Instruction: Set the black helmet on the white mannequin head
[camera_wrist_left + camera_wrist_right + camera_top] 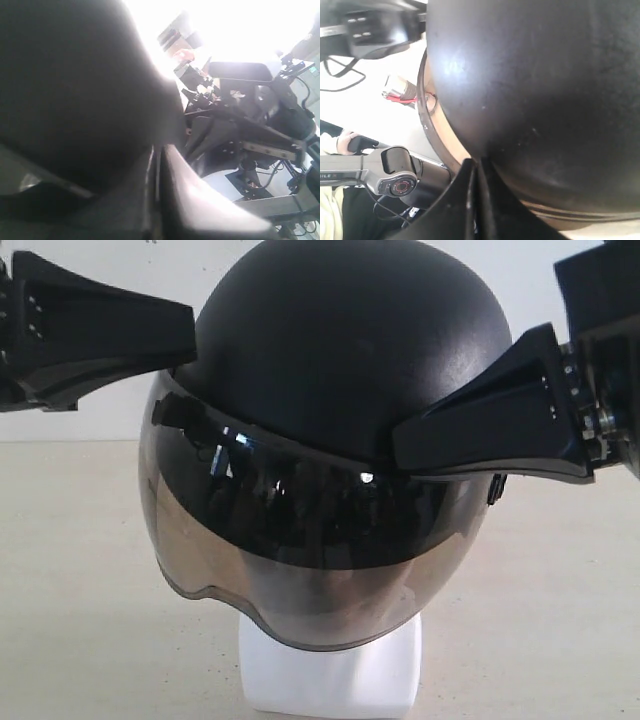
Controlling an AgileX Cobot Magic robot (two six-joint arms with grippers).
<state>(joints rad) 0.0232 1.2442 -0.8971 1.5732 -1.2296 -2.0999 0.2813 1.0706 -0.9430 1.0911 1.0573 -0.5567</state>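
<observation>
The black helmet (350, 340) sits over the white mannequin head, whose blocky neck base (330, 680) shows below. The smoky visor (300, 560) hangs down over the face, which shows only dimly through it. My left gripper (185, 335) is shut, with its closed tip against the helmet's left side just above the visor hinge. My right gripper (405, 445) is also shut and rests against the shell's right side at the visor's top edge. The shell (75, 90) fills the left part of the left wrist view beyond the closed left gripper (159, 147). In the right wrist view the closed right gripper (476, 162) touches the shell (545, 90).
The head stands on a beige table (80, 590) in front of a white wall. The right wrist view shows a grey camera unit (395, 177) and cables off the table. Arm hardware (250, 125) shows past the helmet in the left wrist view.
</observation>
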